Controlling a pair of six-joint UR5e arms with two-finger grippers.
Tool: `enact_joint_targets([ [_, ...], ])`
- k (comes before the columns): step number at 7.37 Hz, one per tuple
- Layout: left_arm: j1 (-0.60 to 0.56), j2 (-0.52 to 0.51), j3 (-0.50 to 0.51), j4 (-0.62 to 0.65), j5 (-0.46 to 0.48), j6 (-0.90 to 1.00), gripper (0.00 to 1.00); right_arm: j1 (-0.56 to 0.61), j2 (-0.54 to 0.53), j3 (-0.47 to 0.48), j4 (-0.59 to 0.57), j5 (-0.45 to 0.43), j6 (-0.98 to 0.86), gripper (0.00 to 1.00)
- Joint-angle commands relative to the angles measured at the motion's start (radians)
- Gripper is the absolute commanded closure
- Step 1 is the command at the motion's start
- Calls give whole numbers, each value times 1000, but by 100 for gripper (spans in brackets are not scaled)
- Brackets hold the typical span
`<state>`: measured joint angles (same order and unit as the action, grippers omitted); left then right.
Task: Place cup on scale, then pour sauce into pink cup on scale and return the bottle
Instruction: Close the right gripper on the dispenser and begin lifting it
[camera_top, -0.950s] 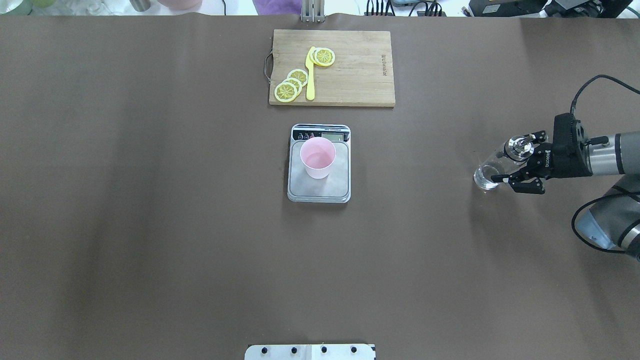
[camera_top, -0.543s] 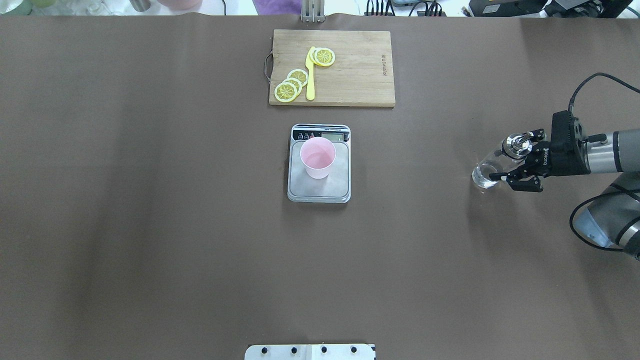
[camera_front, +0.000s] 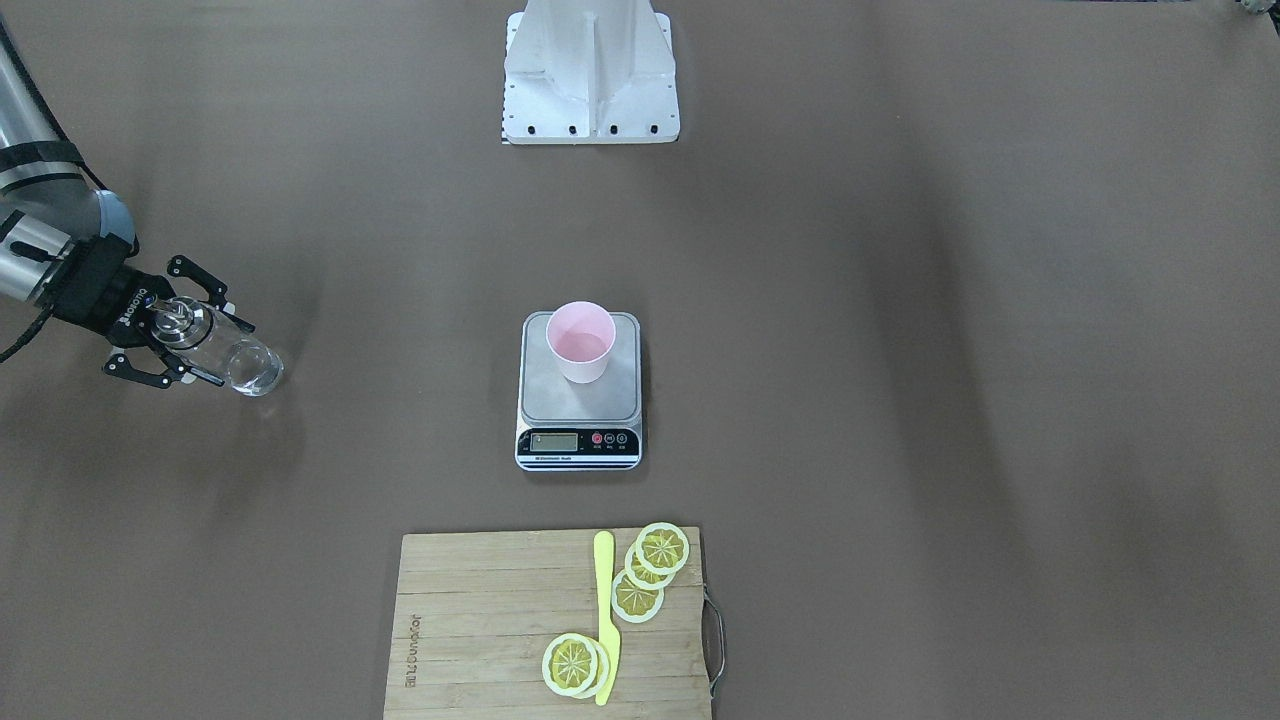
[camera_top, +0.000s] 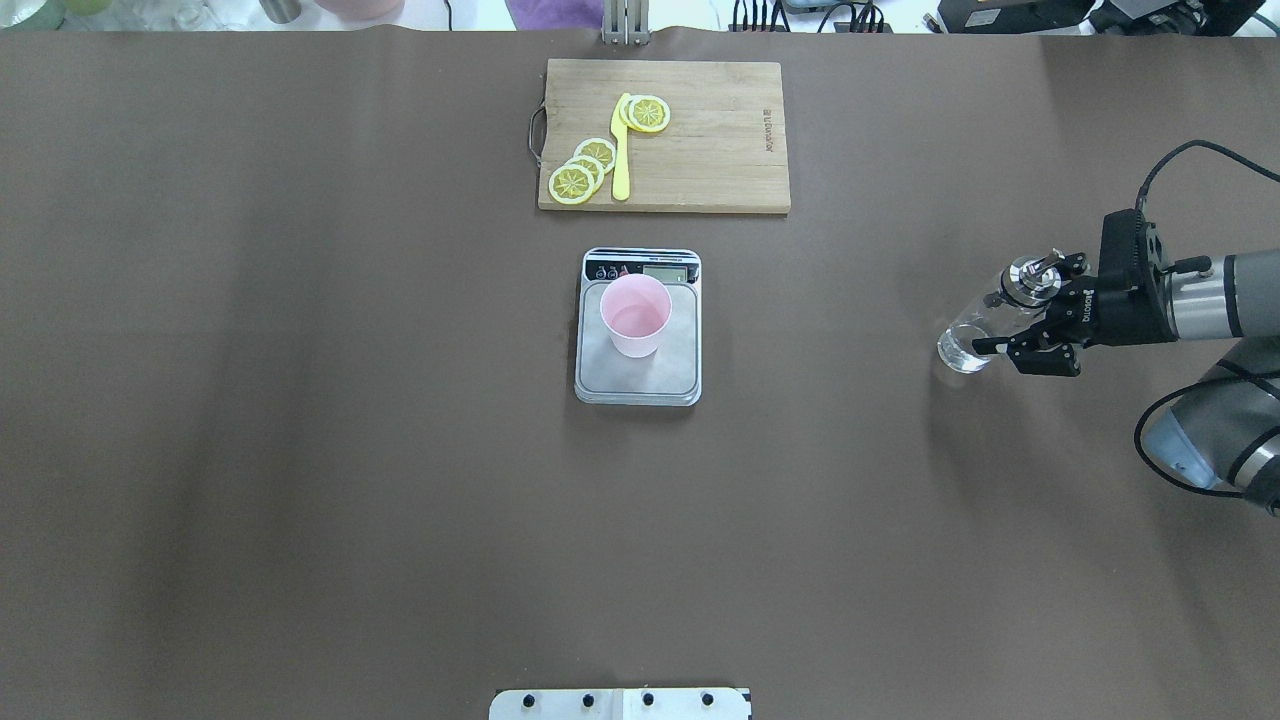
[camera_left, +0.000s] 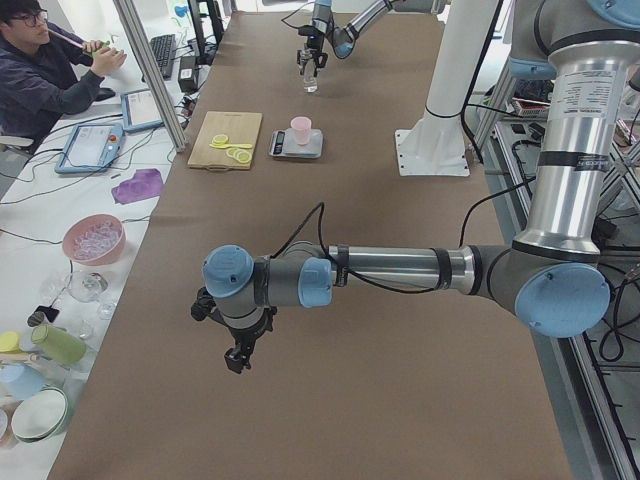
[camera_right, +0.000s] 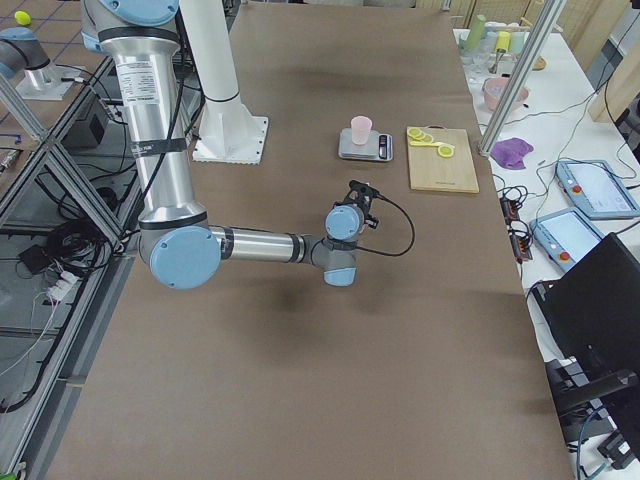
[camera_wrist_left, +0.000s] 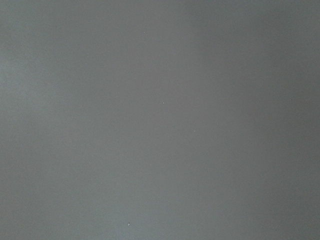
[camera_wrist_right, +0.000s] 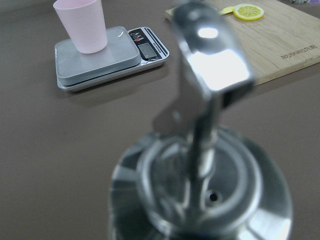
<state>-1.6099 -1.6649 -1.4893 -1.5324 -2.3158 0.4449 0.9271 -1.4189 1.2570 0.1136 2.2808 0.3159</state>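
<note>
Right claw (camera_top: 992, 324) grips the bottle (camera_top: 965, 345) below its cap, holding it tilted near the right-hand end of the counter (camera_top: 300, 450). That is well apart from the scale (camera_top: 640, 385), where the cup (camera_top: 635, 315) already stands. Whether sauce is in the cup cannot be told. If not, the carry and pour likely come next: a level sweep leftward, then a tilt over the rim. Open counter lies between; the cutting board (camera_top: 720, 140) sits beyond the scale. The left claw (camera_left: 238, 360) is open.

The foreground is being filled by the blurred metal top of the bottle (camera_wrist_right: 200, 195), while the cup (camera_wrist_right: 84, 25) is standing upright on the scale (camera_wrist_right: 119, 55) at upper left and a lemon slice (camera_wrist_right: 248, 11) on a board (camera_wrist_right: 285, 45) at upper right.
</note>
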Motion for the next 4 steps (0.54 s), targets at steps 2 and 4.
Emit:
enact_joint_targets([
  [2, -1, 8, 0, -17, -1, 0, 2, 3, -6, 5, -12, 2, 11, 100],
  [4, -1, 10, 1, -17, 1, 0, 2, 13, -15, 51, -76, 5, 11, 100],
])
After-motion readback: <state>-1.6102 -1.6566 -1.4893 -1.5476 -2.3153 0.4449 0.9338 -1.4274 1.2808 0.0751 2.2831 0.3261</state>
